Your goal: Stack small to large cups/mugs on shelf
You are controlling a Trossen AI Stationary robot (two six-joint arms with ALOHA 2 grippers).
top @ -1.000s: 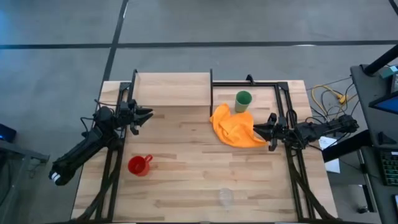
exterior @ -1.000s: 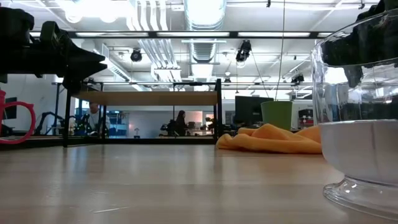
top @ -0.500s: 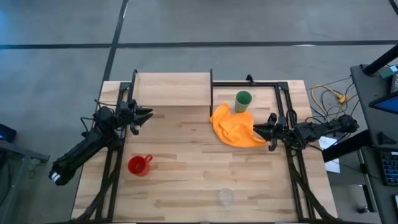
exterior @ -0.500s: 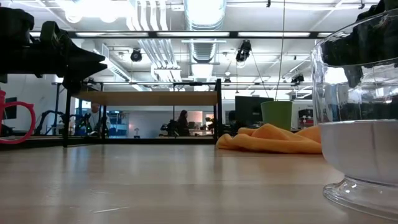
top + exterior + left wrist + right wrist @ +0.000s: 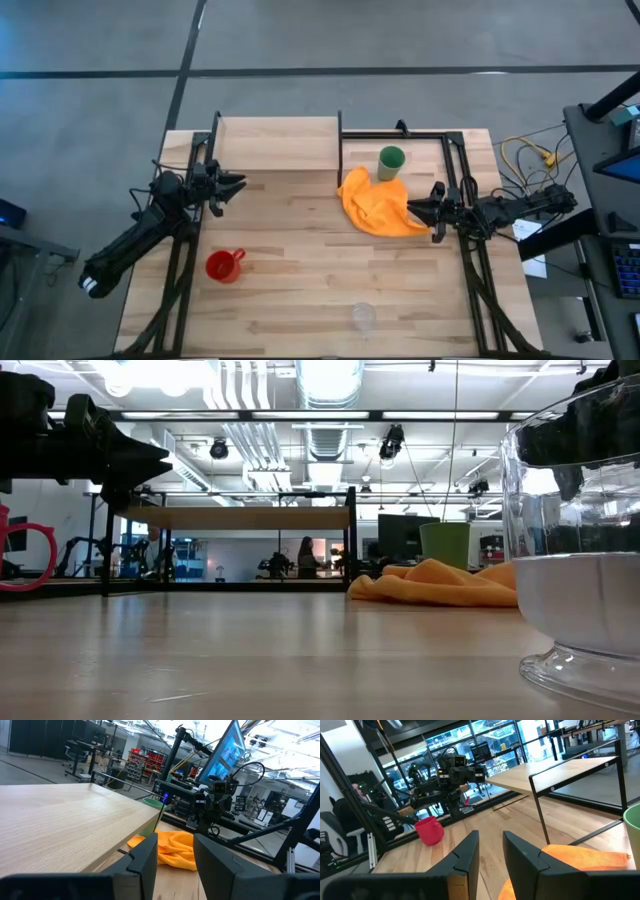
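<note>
Judging reach: clear cup (image 5: 362,317) sits at counter's near edge, roughly midway between arms, shelf (image 5: 277,142) far across. Red mug (image 5: 224,266) lies nearer your left tool (image 5: 237,183); green cup (image 5: 391,160) nearer right tool (image 5: 415,209). Both tools open, empty. Clear cup faint from above, position probably central.

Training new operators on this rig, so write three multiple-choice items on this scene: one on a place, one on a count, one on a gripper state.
1. The green cup stands:
A. on the shelf
B. on the table, touching the orange cloth
C. beside the red mug

2. Cups or mugs on the shelf:
A. none
B. one
C. three

3. The right gripper is:
A. shut on the clear cup
B. shut on the cloth
C. open, holding nothing

Key: 1 B, it sits at the cloth's far edge. 2 A, the board is bare. 3 C, the right wrist view shows parted fingers.
</note>
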